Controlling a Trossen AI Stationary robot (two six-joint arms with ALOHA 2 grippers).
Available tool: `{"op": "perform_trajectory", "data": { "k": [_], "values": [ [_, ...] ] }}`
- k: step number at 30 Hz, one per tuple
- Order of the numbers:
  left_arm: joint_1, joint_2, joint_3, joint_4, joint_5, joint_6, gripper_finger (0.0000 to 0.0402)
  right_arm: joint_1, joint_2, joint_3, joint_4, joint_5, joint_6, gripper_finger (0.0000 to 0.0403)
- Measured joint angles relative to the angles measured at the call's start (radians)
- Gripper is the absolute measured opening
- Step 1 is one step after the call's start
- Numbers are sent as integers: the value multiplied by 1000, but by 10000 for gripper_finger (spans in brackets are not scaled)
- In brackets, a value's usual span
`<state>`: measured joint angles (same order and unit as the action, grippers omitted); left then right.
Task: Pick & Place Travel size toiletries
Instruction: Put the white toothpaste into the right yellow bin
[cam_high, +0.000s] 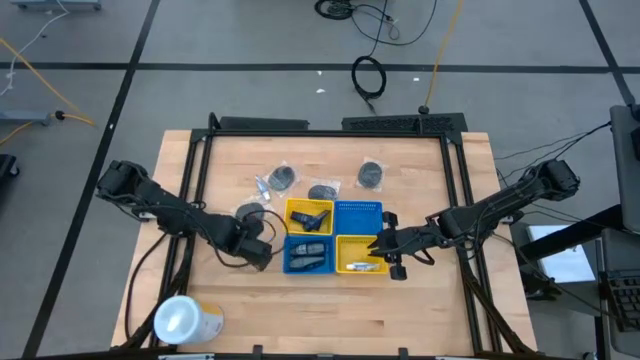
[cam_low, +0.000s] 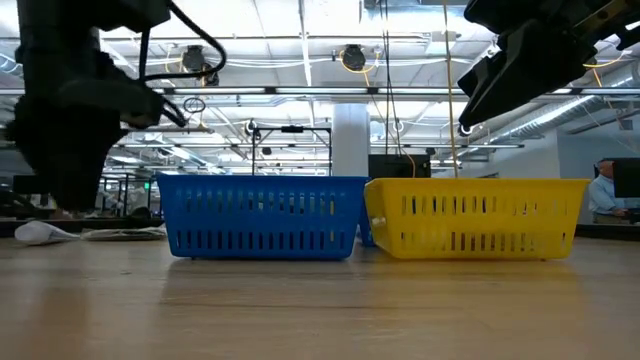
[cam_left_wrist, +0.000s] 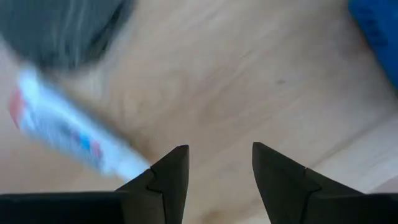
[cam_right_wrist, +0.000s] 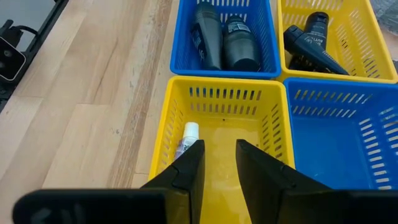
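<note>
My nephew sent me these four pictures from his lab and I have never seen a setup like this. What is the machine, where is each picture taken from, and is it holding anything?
These are two dark robot arms at a wooden table. One picture looks straight down, one looks level across the tabletop, and two come from cameras on the arms' wrists.

Four small trays sit together mid-table. A blue tray holds two dark bottles, a yellow tray holds more, and another blue tray looks empty.

The right gripper hovers open and empty over the yellow tray holding a little white tube. The left gripper, also open and empty, hangs over bare table near another white tube.

Round dark wrapped pieces and a large white-topped yellow cylinder also lie on the table.
</note>
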<state>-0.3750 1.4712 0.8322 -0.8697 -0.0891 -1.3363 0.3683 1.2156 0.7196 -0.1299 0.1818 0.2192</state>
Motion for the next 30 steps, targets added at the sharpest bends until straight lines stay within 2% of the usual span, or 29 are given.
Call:
{"op": "perform_trajectory", "data": {
  "k": [5,11,23,30],
  "values": [
    [13,0,-19,-44,82,-339,175,0,0,0,5,-1,3,84],
    [18,0,-22,-213,84,-495,175,0,0,0,7,-2,3,82],
    [17,0,-25,-186,45,-540,175,1,0,0,6,-3,3,83],
    [20,0,-117,-109,85,-580,175,1,0,0,6,-3,4,83]
  ]
}}
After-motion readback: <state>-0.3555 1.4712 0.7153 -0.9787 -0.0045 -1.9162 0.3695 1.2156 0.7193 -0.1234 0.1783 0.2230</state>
